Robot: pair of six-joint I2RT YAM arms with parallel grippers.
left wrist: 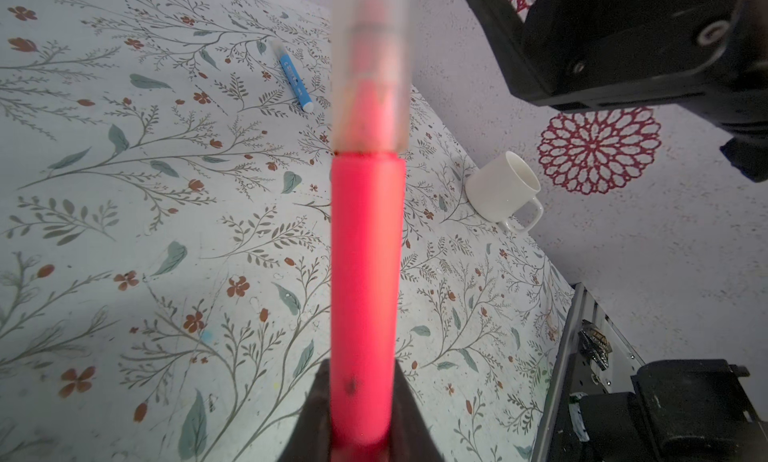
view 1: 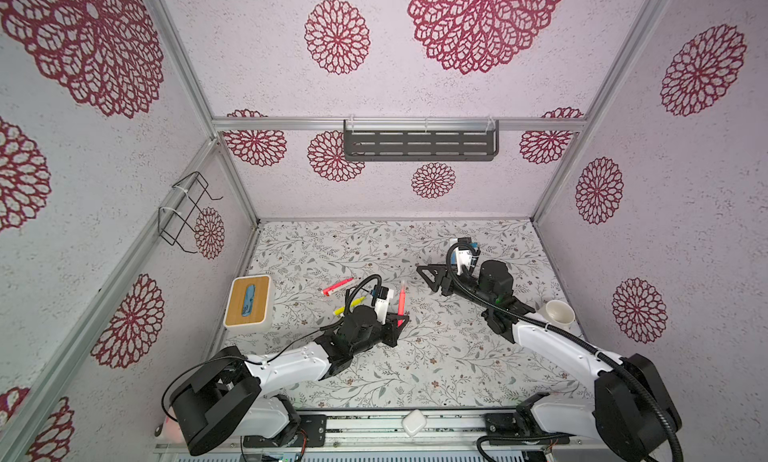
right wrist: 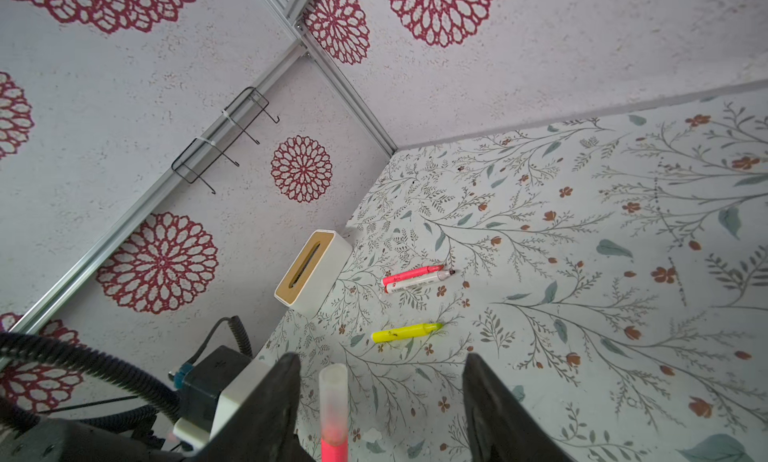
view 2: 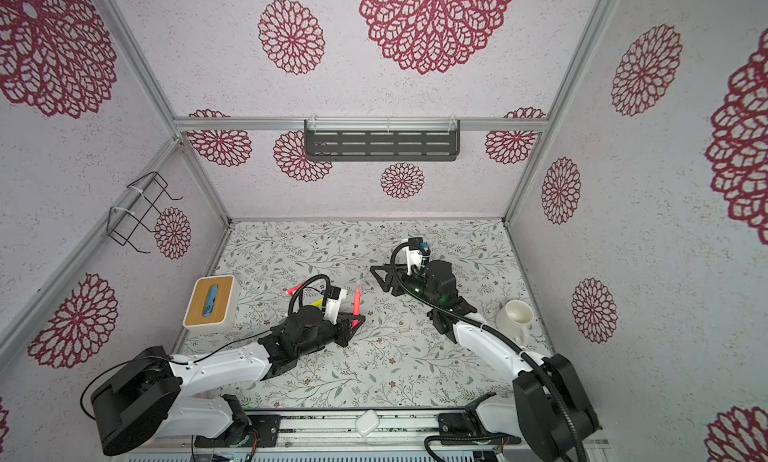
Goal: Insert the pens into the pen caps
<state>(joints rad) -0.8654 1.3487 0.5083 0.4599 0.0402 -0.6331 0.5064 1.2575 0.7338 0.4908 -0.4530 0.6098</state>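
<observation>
Pinching pink pen (left wrist: 365, 252), axis upright, crosswise to L gripper (left wrist: 360, 406) (translucent cap (left wrist: 370, 78) on far end); R gripper (right wrist: 380, 358) gaping wide, just short of it.

The floral bench (view 1: 415, 356) carries a wood-topped white box (view 1: 248, 301) at its left edge. A pink pen (view 1: 337, 286) and a white pen (right wrist: 417, 282) lie together nearby, with a yellow pen (view 1: 349, 306) close by. A blue pen (left wrist: 296, 78) lies toward the far edge, and a white mug (view 1: 559, 312) is at the right edge.

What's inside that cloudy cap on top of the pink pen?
Through the frosted cap you can see the front end of the pink pen sitting inside. Its tip is too blurry to make out. The pen's bottom is hidden in the left pincer.
</observation>
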